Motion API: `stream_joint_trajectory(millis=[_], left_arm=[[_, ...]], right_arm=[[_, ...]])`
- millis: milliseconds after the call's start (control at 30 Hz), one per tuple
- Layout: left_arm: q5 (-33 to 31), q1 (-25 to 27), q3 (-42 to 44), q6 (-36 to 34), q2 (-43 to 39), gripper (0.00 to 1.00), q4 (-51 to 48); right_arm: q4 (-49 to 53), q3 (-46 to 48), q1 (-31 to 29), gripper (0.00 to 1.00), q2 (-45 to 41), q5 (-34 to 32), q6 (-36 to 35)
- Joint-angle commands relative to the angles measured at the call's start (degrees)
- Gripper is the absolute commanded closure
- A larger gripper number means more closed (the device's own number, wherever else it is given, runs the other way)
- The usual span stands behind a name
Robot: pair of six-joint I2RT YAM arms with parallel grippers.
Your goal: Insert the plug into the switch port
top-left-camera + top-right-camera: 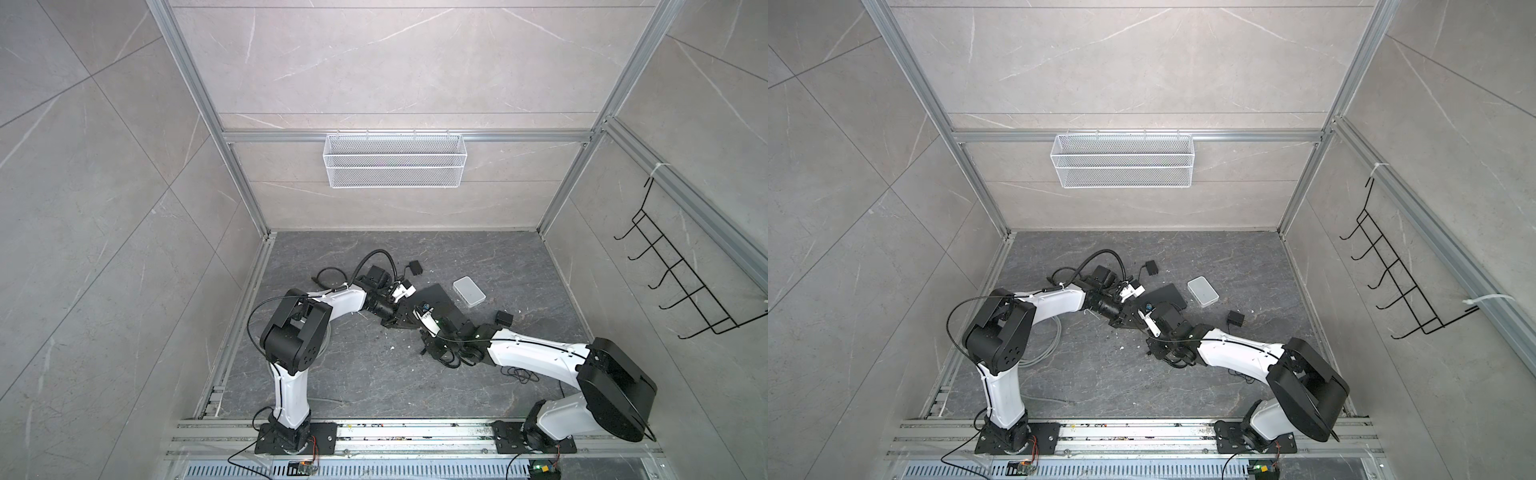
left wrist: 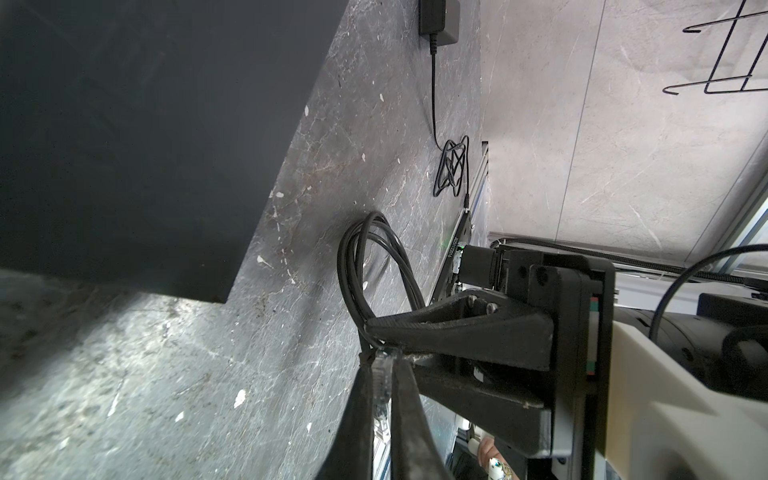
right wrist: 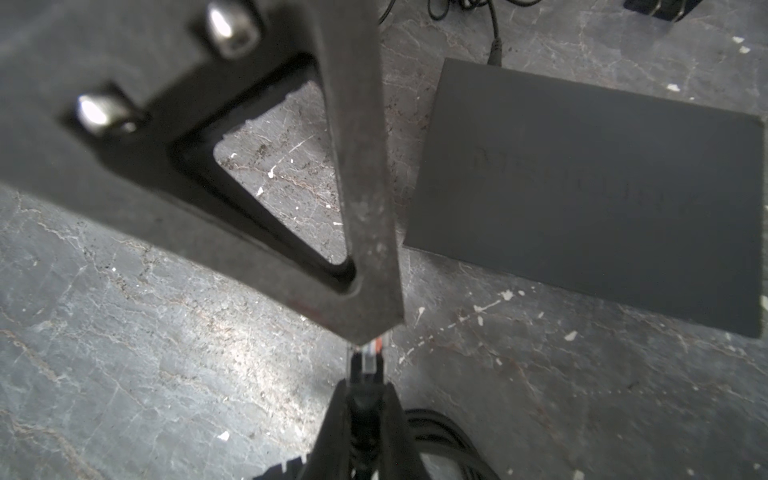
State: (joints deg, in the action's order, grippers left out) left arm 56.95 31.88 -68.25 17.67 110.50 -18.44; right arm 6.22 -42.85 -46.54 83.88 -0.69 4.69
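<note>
The clear plug (image 2: 381,376) is pinched between my left gripper's (image 2: 381,361) shut fingers. In the right wrist view my right gripper (image 3: 365,388) is shut on the black boot just behind the plug (image 3: 371,353), whose tip disappears under the left finger (image 3: 361,208). A black cable (image 2: 374,266) loops away from it on the floor. The switch (image 3: 582,187) is a flat black box lying a short way beyond the plug; its ports do not show. In a top view the two grippers, left (image 1: 405,324) and right (image 1: 426,338), meet just in front of the switch (image 1: 440,295).
A white box (image 1: 468,291) lies right of the switch. Two black power adapters (image 1: 415,268) (image 1: 504,319) sit on the floor, with a thin tangled cord (image 2: 451,168) by the right arm. A wire basket (image 1: 394,160) hangs on the back wall, and a hook rack (image 1: 681,270) on the right wall.
</note>
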Motion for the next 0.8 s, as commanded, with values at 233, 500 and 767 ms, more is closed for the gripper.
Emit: stream_joint_trajectory(millis=[233, 500, 767], left_arm=[[-6.3, -0.8, -3.3, 3.6, 0.9, 0.77, -1.8], [-16.9, -4.1, -9.1, 1.8, -1.4, 0.68, -2.1], [-34.0, -4.4, -13.5, -7.4, 2.3, 0.65, -1.3]], right_arm=[[3.3, 0.3, -0.4, 0.95, -2.8, -0.3, 1.8], [2.3, 0.7, 1.0, 0.96, 1.3, 3.4, 5.3], [-1.2, 0.9, 5.6, 0.96, 5.9, 8.5, 8.3]])
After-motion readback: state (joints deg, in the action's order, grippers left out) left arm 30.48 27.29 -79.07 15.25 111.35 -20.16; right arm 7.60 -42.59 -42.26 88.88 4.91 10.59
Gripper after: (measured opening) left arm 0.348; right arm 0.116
